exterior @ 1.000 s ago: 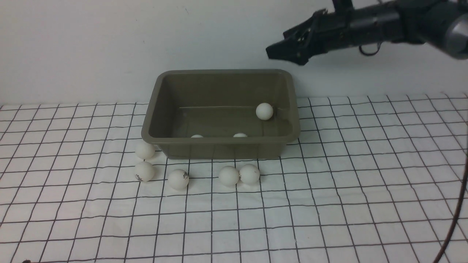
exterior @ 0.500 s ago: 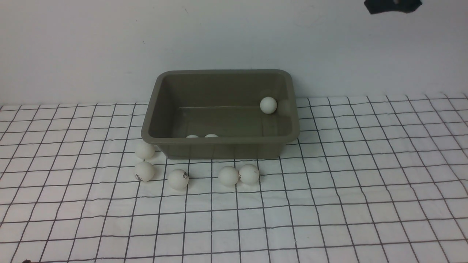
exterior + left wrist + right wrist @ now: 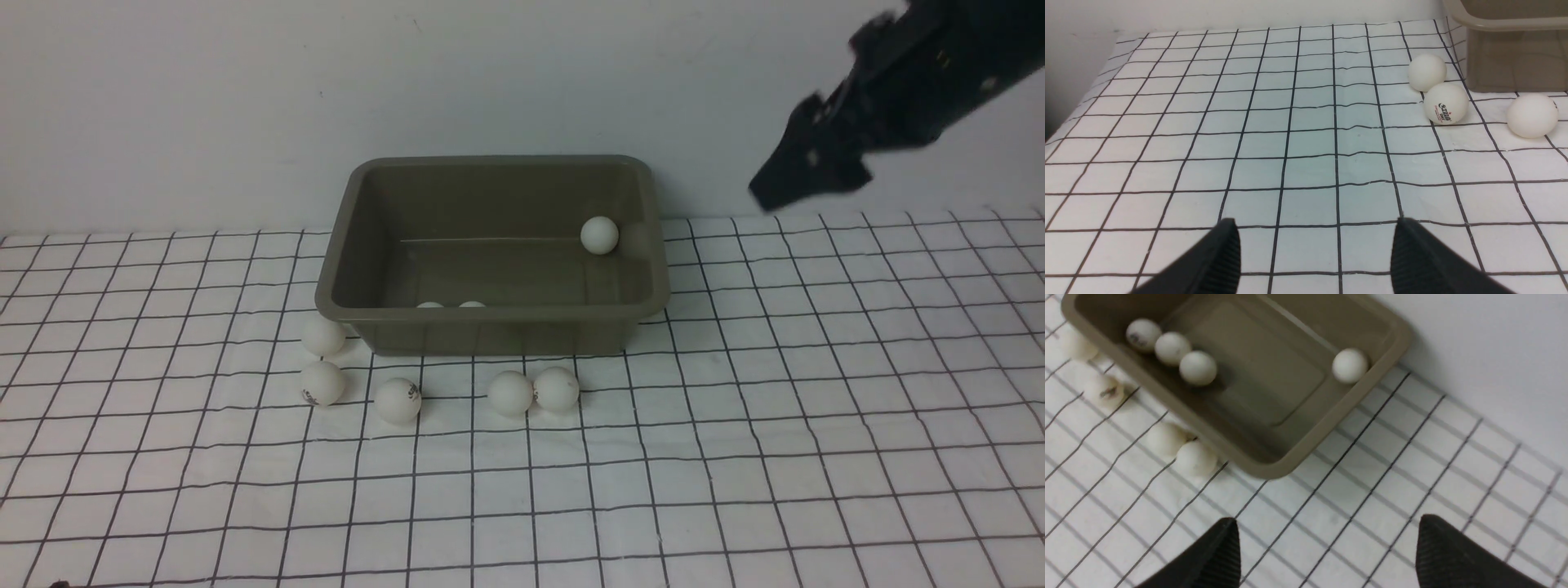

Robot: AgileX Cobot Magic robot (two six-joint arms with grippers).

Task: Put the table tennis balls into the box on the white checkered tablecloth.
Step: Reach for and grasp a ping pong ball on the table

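Right end effector point(image 3: 796, 184) hangs in the air at about 2 o'clock from the box point(image 3: 490, 314), well apart from it and above the white checkered tablecloth point(image 3: 735, 457). On its wrist camera I see its black fingers point(image 3: 1212, 555) spread wide, with nothing between them. I cannot find the left end effector point(image 3: 1315, 223) in the front view. Its own camera shows it low over bare cloth, with its fingers point(image 3: 1216, 257) apart and empty, and a corner of the box beyond it.

The box sits on the cloth toward 12 o'clock from me, close to the white wall point(image 3: 245, 98).

I count four table tennis balls point(image 3: 1172, 348) inside the box. A row of three point(image 3: 1198, 367) lies close together along the 6 o'clock wall, toward the 7 o'clock corner. From the front only two of their tops point(image 3: 429, 305) show over the rim. The single ball point(image 3: 599, 235) rests in the 1 o'clock corner, near the side wall.

Five more lie loose on the cloth.
- The corner ball point(image 3: 323, 336) is just beside the box's 7 o'clock corner.
- The logo ball point(image 3: 322, 383) is just nearer me, close to the corner ball.
- The printed ball point(image 3: 397, 400) sits apart from those two, at 7 o'clock from the box.
- The touching pair point(image 3: 510, 393) lies at 6 o'clock, near the front wall but not against it.
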